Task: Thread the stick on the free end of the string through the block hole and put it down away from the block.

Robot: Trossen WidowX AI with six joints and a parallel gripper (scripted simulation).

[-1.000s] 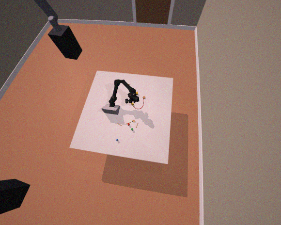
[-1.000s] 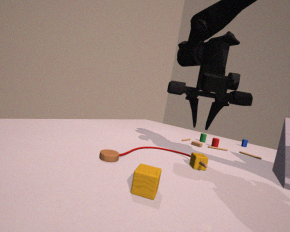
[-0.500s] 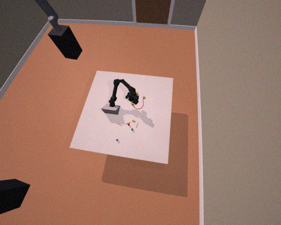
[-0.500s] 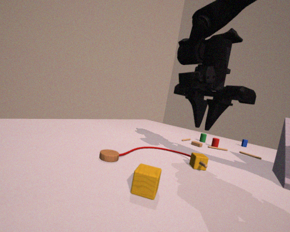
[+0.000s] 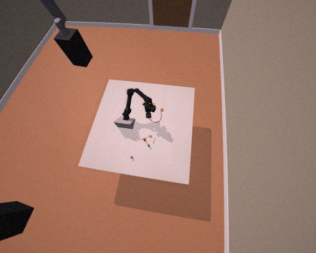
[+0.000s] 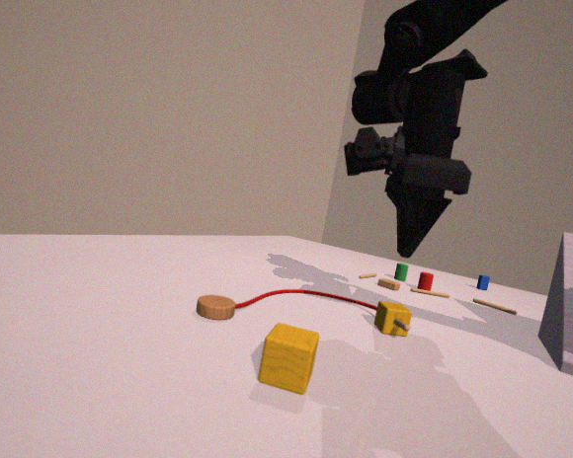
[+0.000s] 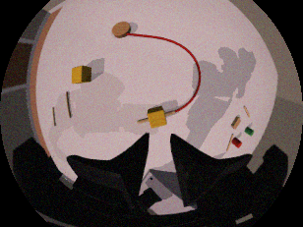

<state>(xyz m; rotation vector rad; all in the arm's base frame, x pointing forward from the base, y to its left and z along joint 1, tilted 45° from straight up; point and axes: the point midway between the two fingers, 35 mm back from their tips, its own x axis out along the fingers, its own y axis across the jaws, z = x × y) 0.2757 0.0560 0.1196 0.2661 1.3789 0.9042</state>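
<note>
A yellow block with a stick through it [image 6: 389, 317] [image 7: 157, 118] sits on a pale table [image 5: 164, 161] [image 6: 105, 395] [image 7: 148, 63]. The thin wooden stick [image 6: 401, 324] [image 7: 142, 121] pokes out on both sides of this block. From one end of the stick, a red string [image 5: 156, 122] [image 6: 297, 291] [image 7: 199, 80] curves away from the block to a round wooden button [image 5: 162, 109] [image 6: 215, 307] [image 7: 121, 29]. The black gripper [image 6: 405, 254] [image 7: 159, 137] hangs above the block, touching nothing, its fingers partly apart with nothing between them. Well apart from the block stand a plain yellow cube [image 5: 153, 104] [image 6: 289, 358] [image 7: 81, 75], a green cylinder [image 5: 149, 145] [image 6: 401, 272] [image 7: 249, 131] and a red cylinder [image 5: 144, 139] [image 6: 425, 281] [image 7: 237, 142].
</note>
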